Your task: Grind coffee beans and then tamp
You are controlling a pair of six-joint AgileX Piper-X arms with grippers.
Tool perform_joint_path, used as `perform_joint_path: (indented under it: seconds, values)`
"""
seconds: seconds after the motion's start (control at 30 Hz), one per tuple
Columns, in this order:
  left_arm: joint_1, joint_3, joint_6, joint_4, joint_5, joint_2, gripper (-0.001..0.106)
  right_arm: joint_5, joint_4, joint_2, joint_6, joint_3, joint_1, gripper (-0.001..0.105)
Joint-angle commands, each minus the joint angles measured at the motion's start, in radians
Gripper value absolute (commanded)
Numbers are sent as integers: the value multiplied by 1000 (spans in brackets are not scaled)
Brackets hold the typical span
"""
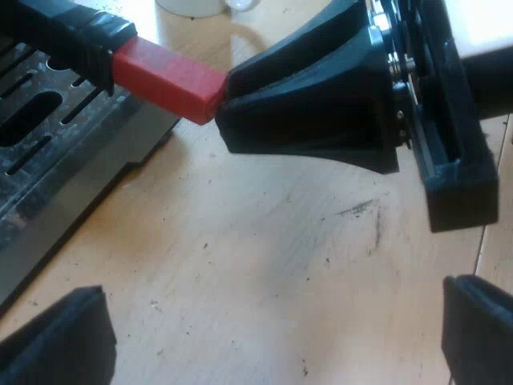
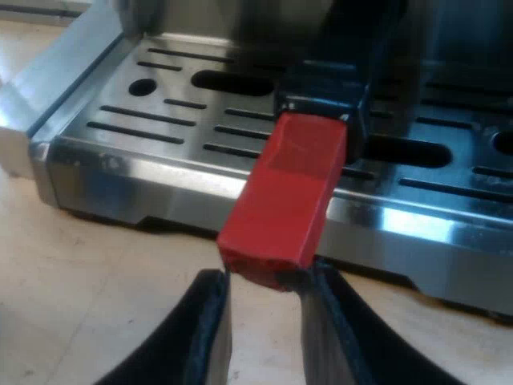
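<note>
**Right pincer on holder's red end; left pincer idle over counter**

Pale wooden counter (image 1: 264, 241), scuffed, with dark specks and a short dark smear. Espresso machine (image 2: 401, 241) on it, slotted steel drip tray (image 2: 92, 92) at the front, rim bright.

Holder (image 2: 284, 200):
- Dark handle out over the drip tray.
- Red end past the tray's front edge, above the counter, clear of the wood.
- Metal head hidden; cannot tell whether locked into the machine.

Right pincer (image 2: 264, 277):
- Closed to a narrow gap on the very tip of the red end.
- One black finger (image 2: 204, 329) against each side of the red block.
- Same grip from the left wrist view: wrapped round the tip, red block and dark handle running from it back over the tray.

Left pincer (image 1: 272, 293):
- Spread wide, nothing between the fingers, nothing held.
- Low over bare counter, just beside the tray's edge.
- Near the right pincer, apart from the holder.

White mug (image 1: 196, 6) on the counter beyond the handle; only a sliver of it visible, contents not to be told.
</note>
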Motion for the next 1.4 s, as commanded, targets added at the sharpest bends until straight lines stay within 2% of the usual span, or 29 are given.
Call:
perform_joint_path:
  seconds: [0.03,0.1,0.37,0.53,0.7,0.87,0.93,1.0,1.17,1.33,1.4]
  values:
    - [-4,-2,6,-13,9,0,85,77,-18,2,0,-2,-4,26]
    - [-4,-2,6,-13,9,0,85,125,-42,2,0,-2,-7,26]
    - [-4,-2,6,-11,9,0,85,202,-82,2,-2,-2,-6,26]
    - [-4,-2,6,-12,9,0,85,193,-77,2,-2,-2,-6,26]
    - [-4,-2,6,-12,9,0,85,113,-58,2,-2,-2,5,26]
    - [-4,-6,6,-1,9,0,85,115,-16,2,10,-2,46,27]
    - [-4,-13,6,23,9,-3,85,115,22,2,37,-2,71,31]
    - [-4,-28,6,76,9,-3,85,118,65,2,65,-2,104,40]
    - [-4,-39,6,93,9,-23,85,124,109,-3,96,-2,161,57]
    - [-4,-41,6,101,9,-93,85,159,160,-18,96,-27,199,59]
    - [-4,-41,6,110,9,-120,85,175,243,-31,116,-66,203,59]
